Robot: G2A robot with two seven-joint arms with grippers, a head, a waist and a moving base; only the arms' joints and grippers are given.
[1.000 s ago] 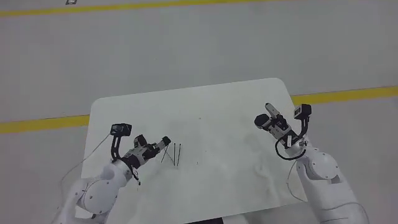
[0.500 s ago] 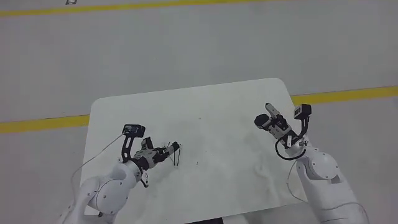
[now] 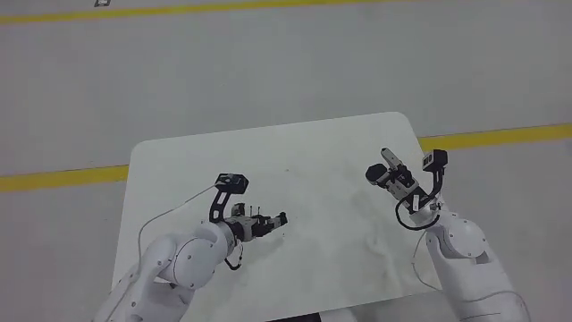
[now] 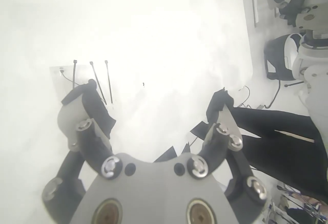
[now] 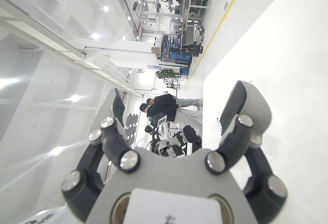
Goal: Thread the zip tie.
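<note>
Three black zip ties point(image 4: 98, 80) lie side by side on the white table point(image 3: 340, 143), toward its left half. Over the last second the left arm has swung in from the table's left edge toward the middle, so the left gripper point(image 4: 156, 89) now sits by the ties, which have not shifted. Its jaws are spread wide and hold nothing. One finger point(image 4: 89, 97) is close beside the ties. The right gripper point(image 5: 176, 93) has stayed raised over the table's right side, jaws parted and empty.
</note>
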